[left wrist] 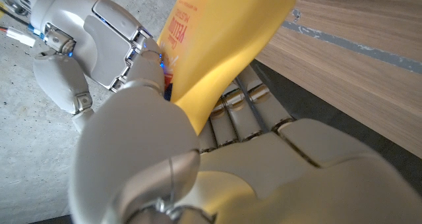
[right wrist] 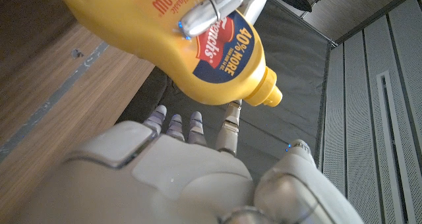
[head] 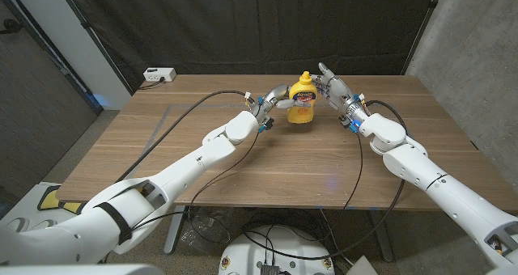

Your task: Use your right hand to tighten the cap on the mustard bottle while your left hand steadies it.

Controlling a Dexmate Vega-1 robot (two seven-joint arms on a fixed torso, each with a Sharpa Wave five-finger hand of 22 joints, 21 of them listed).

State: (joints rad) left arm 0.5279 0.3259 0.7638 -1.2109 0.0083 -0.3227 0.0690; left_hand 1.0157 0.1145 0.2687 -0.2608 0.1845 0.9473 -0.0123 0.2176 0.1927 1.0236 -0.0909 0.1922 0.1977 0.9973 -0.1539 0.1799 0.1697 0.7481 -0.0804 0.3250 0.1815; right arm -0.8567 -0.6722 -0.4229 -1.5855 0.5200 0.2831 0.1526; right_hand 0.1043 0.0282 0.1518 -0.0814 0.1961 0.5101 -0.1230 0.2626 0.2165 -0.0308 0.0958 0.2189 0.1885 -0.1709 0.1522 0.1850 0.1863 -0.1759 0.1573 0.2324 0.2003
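A yellow mustard bottle (head: 302,99) is held upright above the wooden table (head: 267,158) near its far middle, with its yellow cap (head: 305,77) on top. My left hand (head: 273,105) grips the bottle's body from its left side; in the left wrist view the bottle (left wrist: 224,46) sits between its fingers (left wrist: 241,95) and thumb. My right hand (head: 333,87) hovers just right of the cap, fingers spread, not touching it. In the right wrist view the bottle (right wrist: 191,46) and cap (right wrist: 269,95) lie beyond my right hand (right wrist: 191,158), and a left fingertip (right wrist: 201,16) presses on the label.
A white power strip (head: 159,75) lies at the table's far left corner. Black cables (head: 182,117) run along both arms over the tabletop. A dark curtain hangs behind the table, with a concrete wall at the right.
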